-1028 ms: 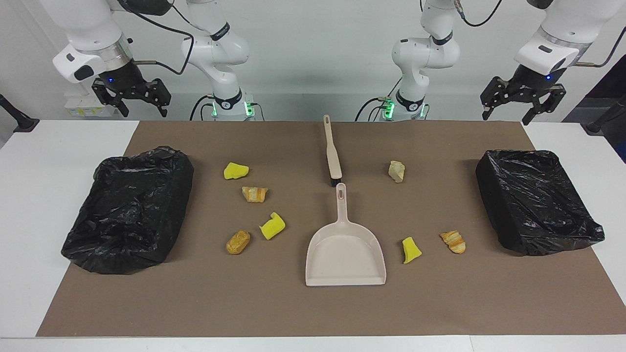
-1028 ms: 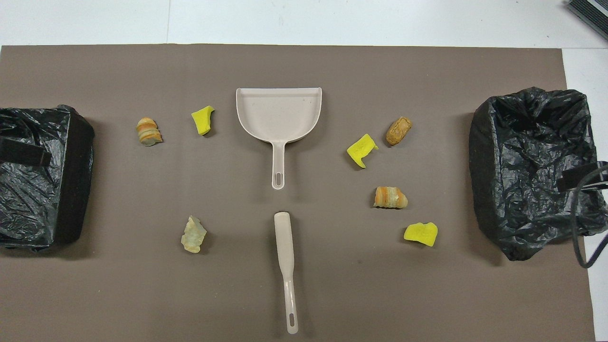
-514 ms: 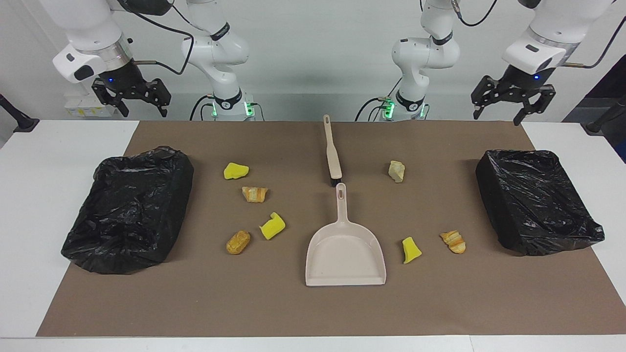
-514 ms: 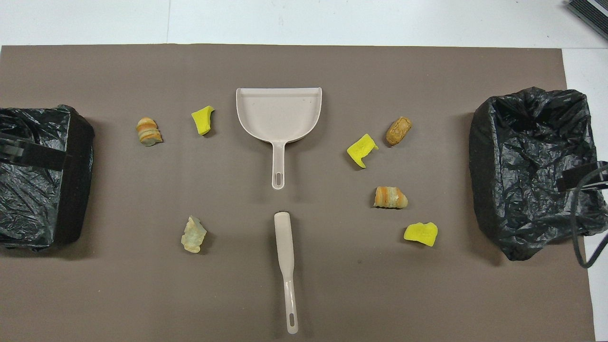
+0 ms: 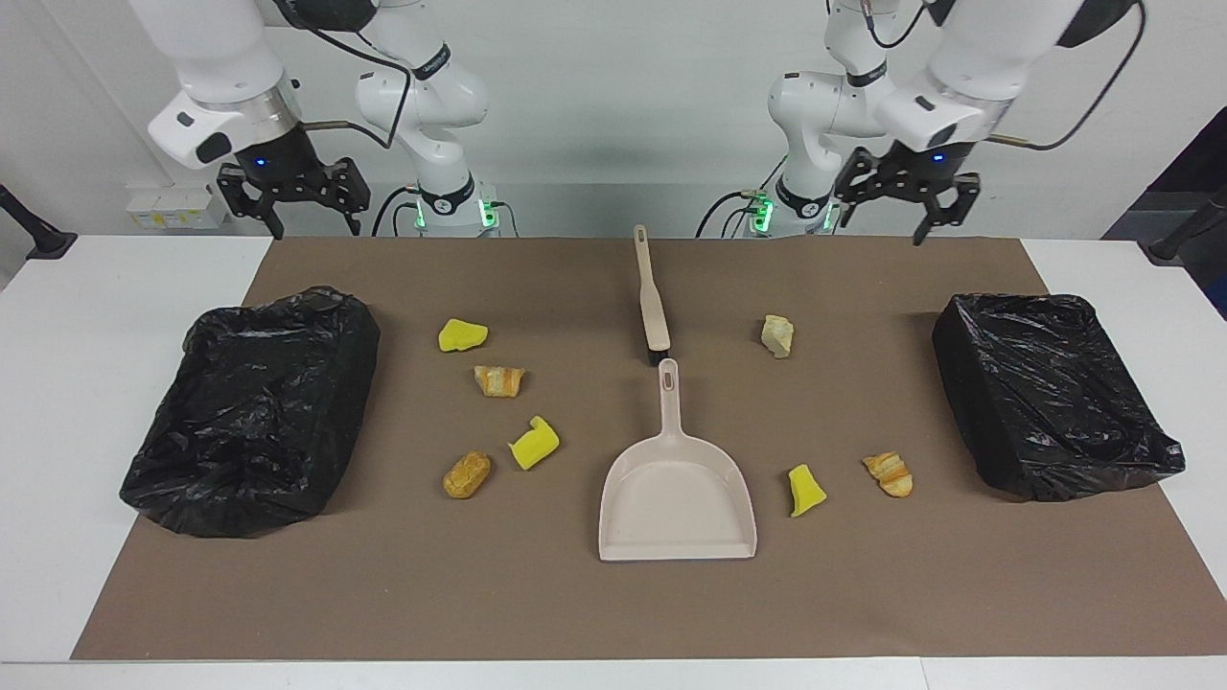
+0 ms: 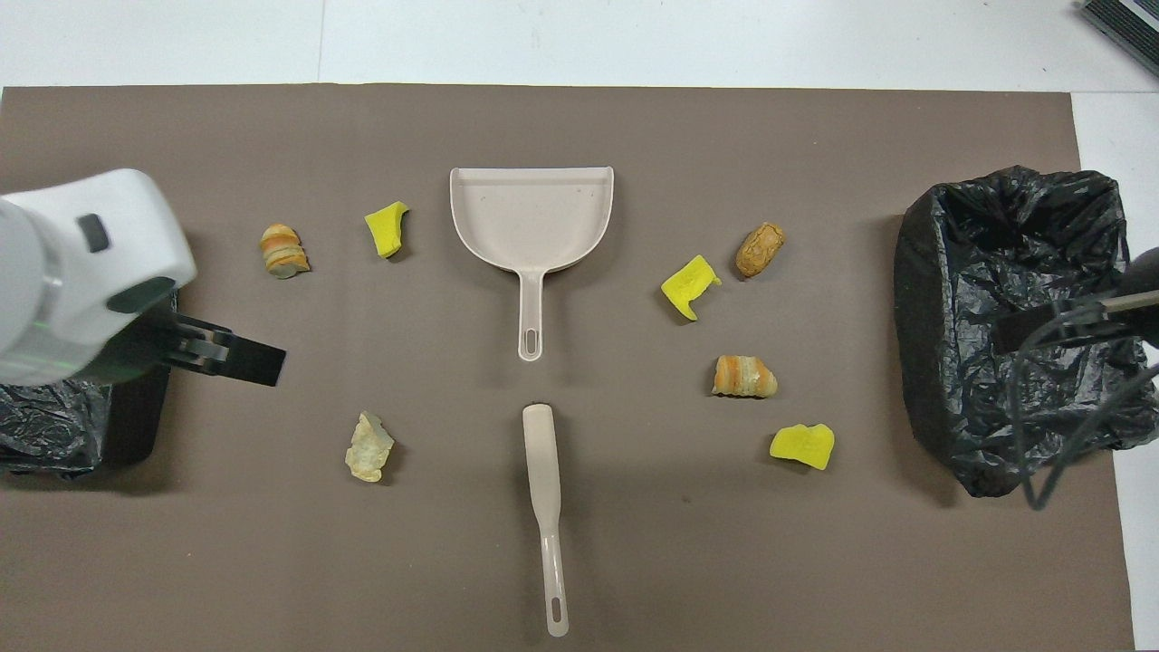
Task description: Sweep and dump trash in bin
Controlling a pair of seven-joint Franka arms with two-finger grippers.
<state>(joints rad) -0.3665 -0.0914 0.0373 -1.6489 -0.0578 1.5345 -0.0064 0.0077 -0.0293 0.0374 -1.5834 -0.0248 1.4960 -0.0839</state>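
Note:
The trash is several small lumps on the brown mat: yellow sponge chunks (image 5: 462, 334) (image 5: 534, 444) (image 5: 806, 490) and tan pastry-like pieces (image 5: 499, 379) (image 5: 467, 474) (image 5: 888, 473) (image 5: 777, 335). A beige dustpan (image 5: 677, 494) lies mid-mat, handle toward the robots. A beige brush (image 5: 654, 299) lies nearer the robots, in line with that handle. One black-bagged bin (image 5: 959, 374) stands at the left arm's end, another bin (image 5: 355, 374) at the right arm's end. My left gripper (image 5: 899, 218) hangs open and empty high over the mat beside the left bin. My right gripper (image 5: 297, 216) is raised and open too.
The brown mat (image 5: 613, 604) covers most of the white table (image 5: 57, 383). In the overhead view the left hand (image 6: 86, 272) covers part of its bin, and cables (image 6: 1059, 426) hang over the other bin.
The left gripper has swung in from the table's end toward the middle, still raised. The right gripper has shifted a little toward the middle. Nothing on the mat has moved.

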